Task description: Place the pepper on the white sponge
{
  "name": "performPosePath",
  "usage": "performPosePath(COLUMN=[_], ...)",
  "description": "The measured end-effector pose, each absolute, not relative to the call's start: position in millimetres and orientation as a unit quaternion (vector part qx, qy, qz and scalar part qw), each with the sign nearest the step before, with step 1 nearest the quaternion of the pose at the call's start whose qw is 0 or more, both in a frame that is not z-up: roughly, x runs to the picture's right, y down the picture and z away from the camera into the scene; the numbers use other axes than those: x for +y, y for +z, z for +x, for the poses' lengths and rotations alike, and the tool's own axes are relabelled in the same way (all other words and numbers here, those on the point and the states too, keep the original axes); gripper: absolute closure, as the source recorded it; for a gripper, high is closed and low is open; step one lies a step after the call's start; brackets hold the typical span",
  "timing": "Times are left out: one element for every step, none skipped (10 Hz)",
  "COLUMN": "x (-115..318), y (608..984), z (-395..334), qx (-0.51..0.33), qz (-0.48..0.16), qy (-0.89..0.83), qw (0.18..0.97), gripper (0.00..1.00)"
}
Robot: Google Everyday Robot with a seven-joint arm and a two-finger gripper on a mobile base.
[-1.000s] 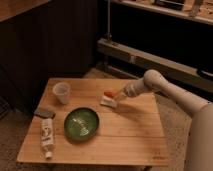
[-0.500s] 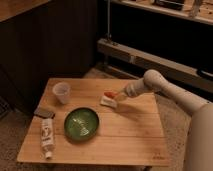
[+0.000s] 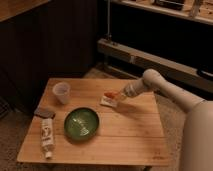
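The red-orange pepper point(image 3: 110, 94) lies on top of the small flat white sponge point(image 3: 107, 101) near the middle-right of the wooden table point(image 3: 130, 135). My gripper point(image 3: 119, 96) is right beside the pepper on its right side, low over the sponge, at the end of the white arm reaching in from the right. The pepper's right end meets the gripper tip.
A green bowl point(image 3: 81, 122) sits at the table's middle front. A clear plastic cup point(image 3: 61, 92) stands at the back left. A dark grey pad point(image 3: 44, 112) and a white tube point(image 3: 47, 136) lie on the left side. A dark wall and a shelf are behind.
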State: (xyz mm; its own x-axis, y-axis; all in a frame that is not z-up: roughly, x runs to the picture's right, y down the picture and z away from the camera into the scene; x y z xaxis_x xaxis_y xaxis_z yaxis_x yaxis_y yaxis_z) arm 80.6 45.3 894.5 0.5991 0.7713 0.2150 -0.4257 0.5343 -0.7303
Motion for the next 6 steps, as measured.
performPosePath(x=[48.4,50.6,53.6,57.8,62.2,64.0], y=[898.2,903.5,908.0,913.6,916.0,917.2], z=[80.5,79.6,76.4,68.7,63.7,62.9], qx=[-0.268,-0.269,-0.270,-0.273,-0.277,-0.281], qz=[-0.329,-0.333,-0.339,-0.351,-0.361,-0.367], qy=[0.360,0.363,0.363,0.360,0.359,0.360], qw=[0.831,0.828,0.825,0.820,0.815,0.811], gripper=[0.87,0.96,0.99,1.00,1.00,1.00])
